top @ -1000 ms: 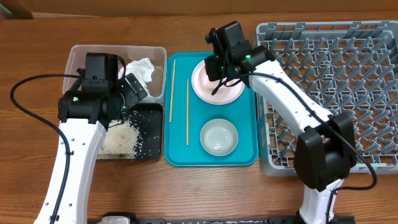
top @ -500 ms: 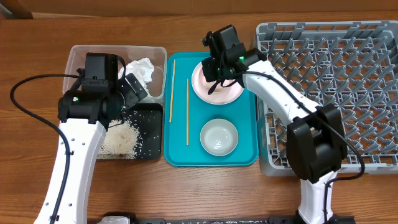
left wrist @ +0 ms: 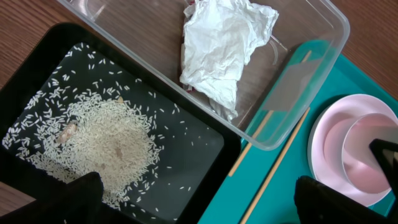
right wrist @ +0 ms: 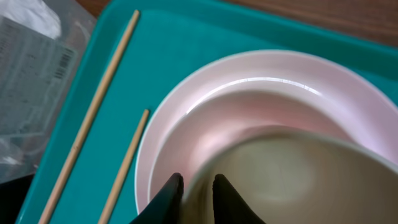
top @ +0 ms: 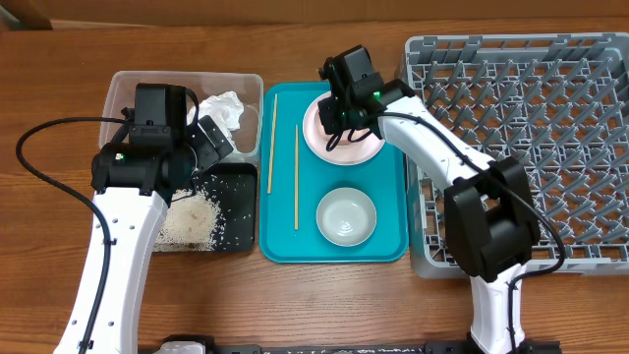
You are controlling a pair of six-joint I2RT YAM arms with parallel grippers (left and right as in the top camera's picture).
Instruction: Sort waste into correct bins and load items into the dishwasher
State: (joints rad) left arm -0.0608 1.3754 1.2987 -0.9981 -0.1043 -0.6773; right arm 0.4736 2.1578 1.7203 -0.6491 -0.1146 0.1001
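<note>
The danger sits at the right tool (right wrist: 194, 183) itself: its fingers are nearly pressed together, closing on only the thin rim of a small bowl (right wrist: 292, 174) that rests in the pink plate (right wrist: 261, 62). With so narrow a bite on smooth ware, I judge the bowl could swing or slip on lifting, drop back and chip the plate, or drag it across the teal tray (top: 285, 246). A second bowl (top: 346, 216) and two chopsticks (top: 296, 177) lie on that tray mid-desk. The grey dish rack (top: 550, 118) stands by the desk's right edge. The left tool (left wrist: 208, 199) hangs spread wide and empty over the black tray (left wrist: 205, 143) of rice (left wrist: 112, 143). Beside it, toward the left edge, the clear tub (left wrist: 298, 93) holds the tissue (left wrist: 224, 43).
</note>
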